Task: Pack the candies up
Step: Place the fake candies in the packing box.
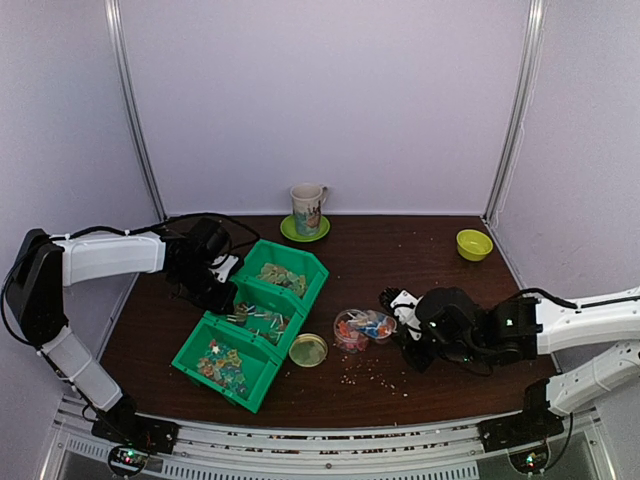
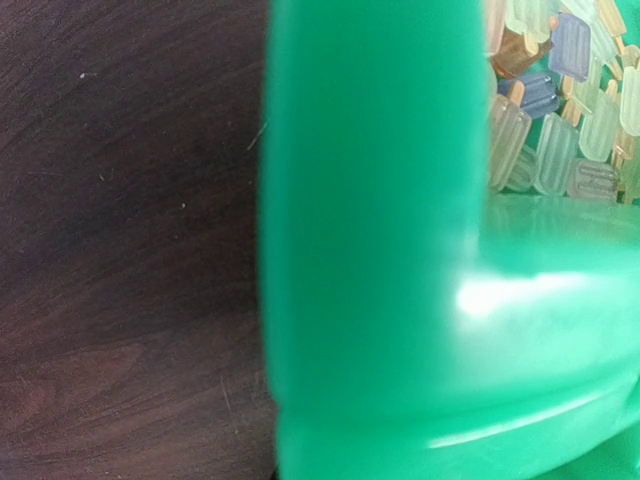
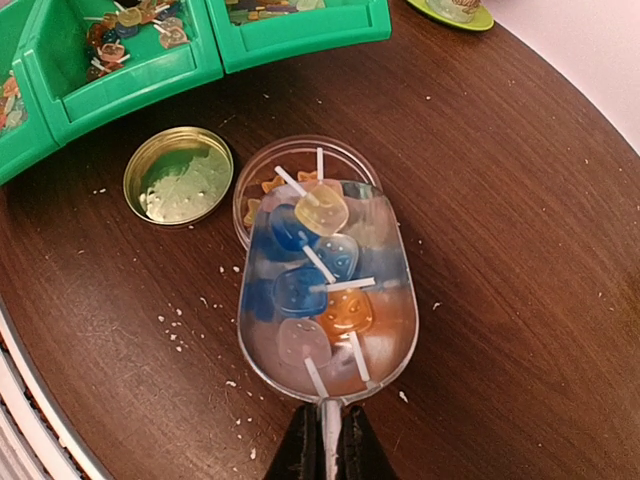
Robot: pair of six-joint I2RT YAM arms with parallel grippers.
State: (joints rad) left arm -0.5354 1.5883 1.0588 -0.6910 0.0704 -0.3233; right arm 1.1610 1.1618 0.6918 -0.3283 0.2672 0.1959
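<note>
Candies (image 3: 320,275) in blue, orange and yellow, with white sticks, lie in a clear plastic scoop (image 3: 392,275) directly ahead of the right gripper (image 3: 325,445), which is closed on its thin handle. The scoop's long axis points at the round clear jar (image 3: 350,155) under its tip. The left gripper (image 1: 218,278) is nearly closed on the wall of the green plastic bins (image 1: 300,252).

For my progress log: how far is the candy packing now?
Done: a few candies lie in the clear jar. In hand: the right claw holds a loaded scoop over the jar. Left: emptying it, then fitting the lid, which lies on the table.
</note>
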